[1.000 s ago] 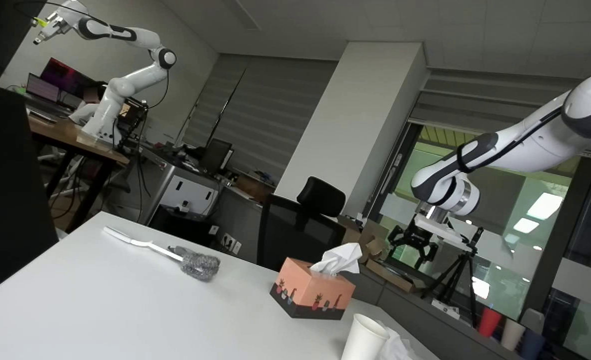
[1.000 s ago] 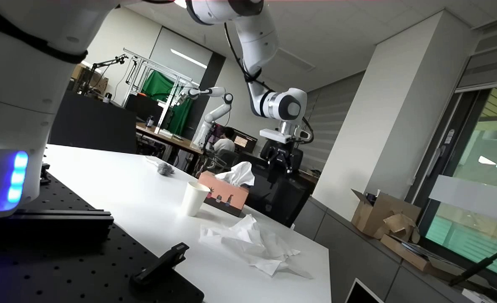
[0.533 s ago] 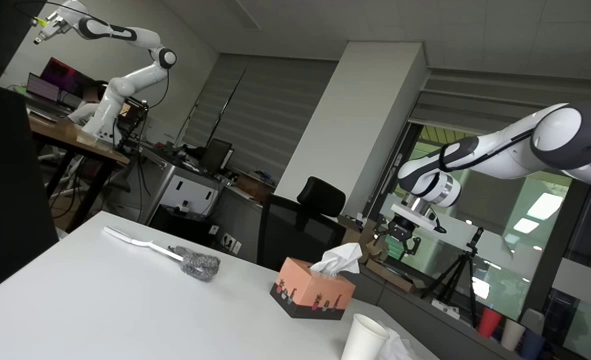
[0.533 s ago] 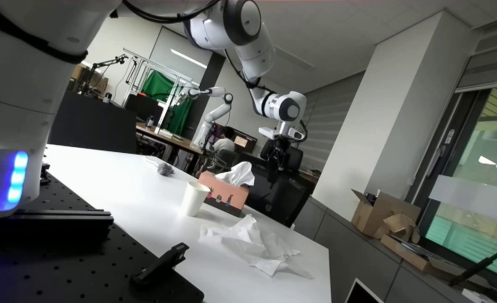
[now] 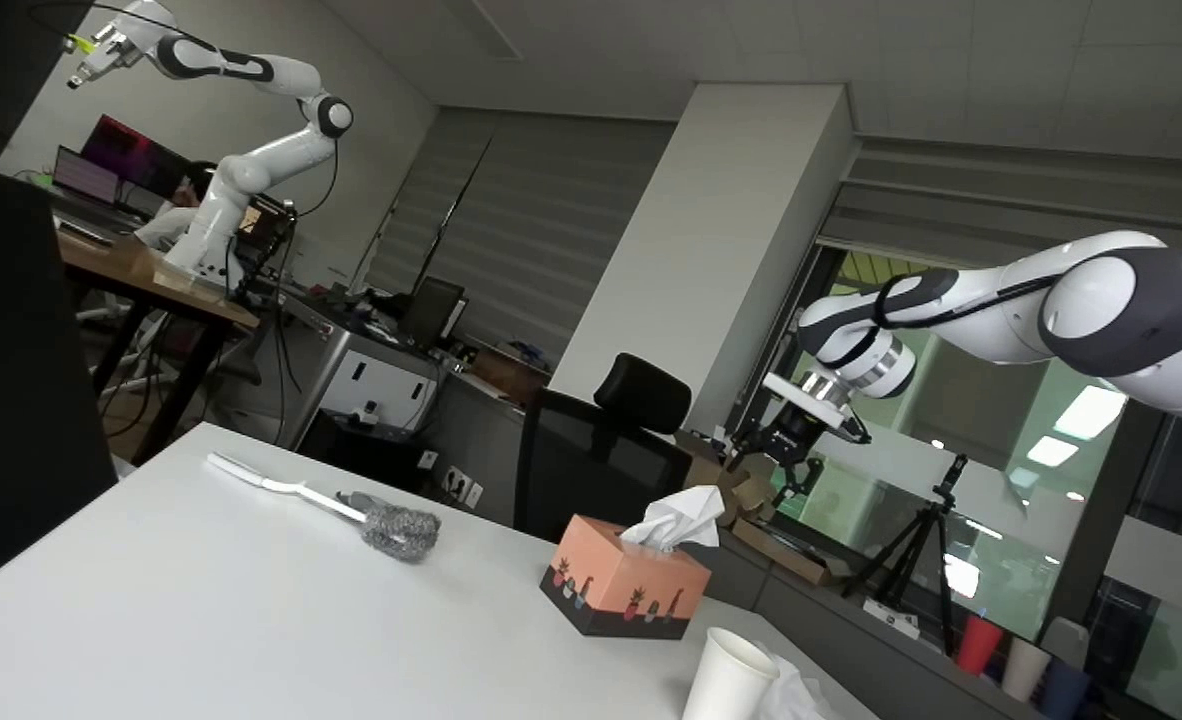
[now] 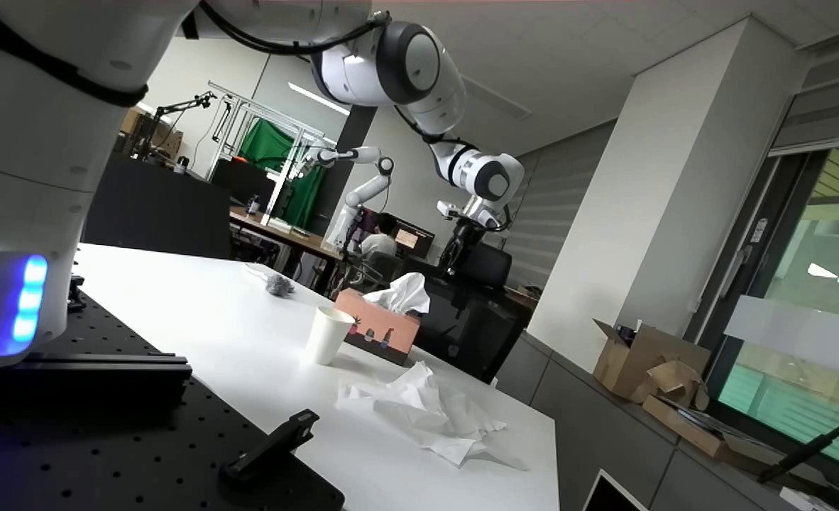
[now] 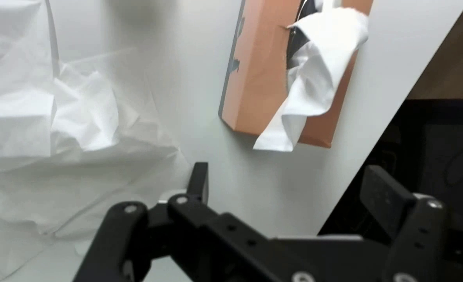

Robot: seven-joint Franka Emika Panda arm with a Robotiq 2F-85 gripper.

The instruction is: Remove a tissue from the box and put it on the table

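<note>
The salmon-orange box with its dark base stands on the white table, near its edge. It shows in both exterior views. A crumpled white tissue sticks up from the box's slot. In the wrist view the tissue hangs over the box top, with its tip past the box's near end. My gripper is open and empty, in the air above and beyond the box. In the wrist view the gripper has its fingers wide apart, with the tissue ahead of the gap and not touched.
Loose crumpled tissues lie on the table near the box; they also show in the wrist view. A white paper cup stands beside the box. A grey-headed brush lies farther along. A black chair stands behind the table.
My gripper has moved left in an exterior view and tilted, its fingers swinging toward the box side. The arm's elbow has come down. The box, tissue, cup and brush have not moved.
</note>
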